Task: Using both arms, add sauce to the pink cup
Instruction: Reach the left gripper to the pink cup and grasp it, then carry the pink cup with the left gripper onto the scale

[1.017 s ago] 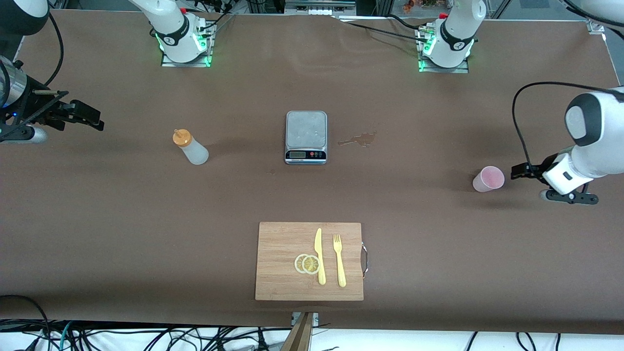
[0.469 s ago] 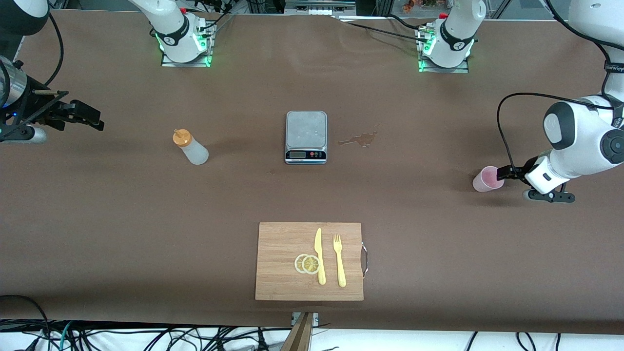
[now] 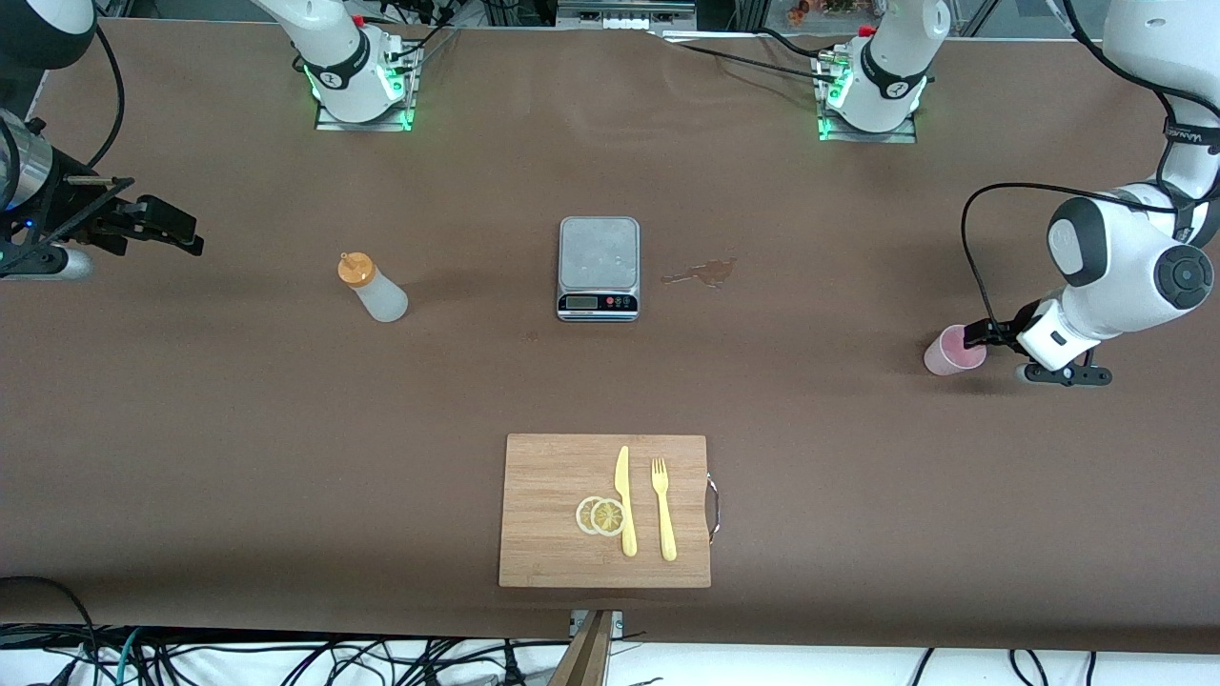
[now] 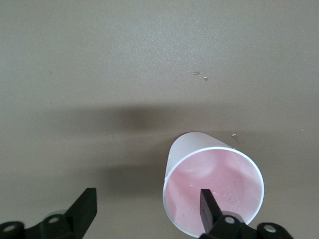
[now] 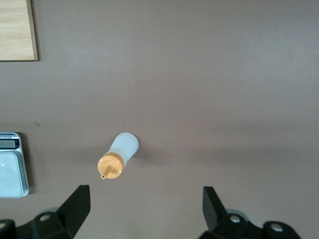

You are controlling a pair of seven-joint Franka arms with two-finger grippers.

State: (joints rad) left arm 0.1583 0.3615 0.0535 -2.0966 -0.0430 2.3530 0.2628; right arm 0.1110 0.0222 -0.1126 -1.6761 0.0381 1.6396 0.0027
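Note:
The pink cup (image 3: 951, 352) stands upright toward the left arm's end of the table. My left gripper (image 3: 979, 335) is open at the cup's rim. In the left wrist view the cup (image 4: 219, 167) sits off-centre to my left gripper (image 4: 147, 201). One finger (image 4: 208, 206) shows over the cup's mouth and the other (image 4: 85, 209) stands clear beside it. The sauce bottle (image 3: 373, 289), whitish with an orange cap, stands toward the right arm's end. My right gripper (image 3: 172, 229) is open and empty, waiting at that end. In the right wrist view the bottle (image 5: 120, 156) is ahead of my right gripper (image 5: 145, 199).
A grey kitchen scale (image 3: 598, 268) sits mid-table with a small dark spill (image 3: 703, 273) beside it. A wooden cutting board (image 3: 553, 534), nearer the front camera, carries a yellow knife (image 3: 624, 500), a yellow fork (image 3: 663, 508) and lemon slices (image 3: 600, 515).
My left arm has moved toward the pink cup, bringing its open gripper to the cup's rim. The cup, the bottle and the right arm have not moved.

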